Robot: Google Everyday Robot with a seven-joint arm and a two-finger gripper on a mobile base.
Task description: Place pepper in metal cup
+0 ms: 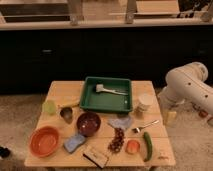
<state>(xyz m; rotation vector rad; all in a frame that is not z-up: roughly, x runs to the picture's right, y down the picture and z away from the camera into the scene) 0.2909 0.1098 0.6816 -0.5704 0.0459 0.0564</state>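
Note:
The green pepper [147, 145] lies on the wooden table [65, 92] near its front right corner, pointing roughly front to back. The small dark-grey metal cup [66, 114] stands on the left side of the table, next to a pale green plastic cup [49, 107]. My white arm [190, 85] hangs off the table's right side. My gripper [170, 116] is well above table height beside the right edge, behind and to the right of the pepper, and far from the metal cup. It holds nothing that I can see.
A green tray [88, 95] with a brush sits at the back centre, a whitish jar [145, 104] to its right. Between cup and pepper lie a dark red bowl [88, 123], blue sponge [74, 143], fork [145, 126], grapes [117, 140], and a small orange-red fruit [132, 146].

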